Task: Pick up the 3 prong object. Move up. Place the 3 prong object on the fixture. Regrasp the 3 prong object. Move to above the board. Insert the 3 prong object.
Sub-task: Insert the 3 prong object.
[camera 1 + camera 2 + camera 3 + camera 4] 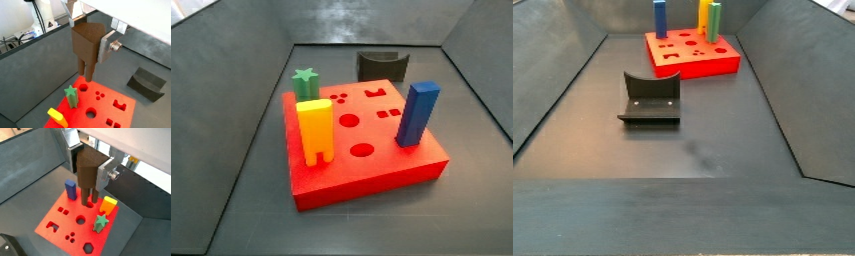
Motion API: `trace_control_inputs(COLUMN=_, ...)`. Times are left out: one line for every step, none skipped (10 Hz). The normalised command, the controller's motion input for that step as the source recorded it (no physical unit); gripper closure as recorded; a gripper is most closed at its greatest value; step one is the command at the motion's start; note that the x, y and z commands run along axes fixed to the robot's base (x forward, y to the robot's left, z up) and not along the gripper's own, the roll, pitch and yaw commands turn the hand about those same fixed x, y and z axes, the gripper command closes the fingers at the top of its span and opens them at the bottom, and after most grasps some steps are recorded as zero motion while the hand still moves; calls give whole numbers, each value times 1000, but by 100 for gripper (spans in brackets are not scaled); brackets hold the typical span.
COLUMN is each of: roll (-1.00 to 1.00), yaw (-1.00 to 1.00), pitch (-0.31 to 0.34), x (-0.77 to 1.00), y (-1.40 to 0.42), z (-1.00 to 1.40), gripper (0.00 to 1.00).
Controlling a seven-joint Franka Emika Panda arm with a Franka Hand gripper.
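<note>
Both wrist views show the tool [93, 37] clamped on the 3 prong object [85, 50], prongs down, above the board [77, 223].

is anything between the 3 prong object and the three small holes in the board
Nothing visible blocks it. The end effector holds the 3 prong object above the board, prongs down. The three small holes lie open; the green star stands beside them, apart.
</note>
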Motion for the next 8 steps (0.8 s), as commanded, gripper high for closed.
trace_control_inputs(roll=0, yaw=0, pitch=0, x=-46, y=0, z=0, gripper=100)
trace_control_inputs(roll=4, yaw=-131, pitch=-13, x=-120, y=17, z=-223, gripper=100)
trace_control_inputs(roll=0, yaw=-440, pitch=-3, x=-111, y=343, z=-417, gripper=100)
trace_control_inputs(roll=0, yaw=-526, pitch=-49, x=-51, y=440, z=-620, gripper=100)
trace_control_inputs(roll=0, yaw=-560, pitch=-63, x=-31, y=437, z=-709, gripper=100)
trace_control_inputs(roll=0, yaw=-600, pitch=-67, x=0, y=397, z=-766, gripper=100)
trace_control_inputs(roll=-11, yaw=-674, pitch=-79, x=29, y=300, z=-783, gripper=100)
trace_control_inputs(roll=-23, yaw=-703, pitch=-76, x=66, y=254, z=-817, gripper=100)
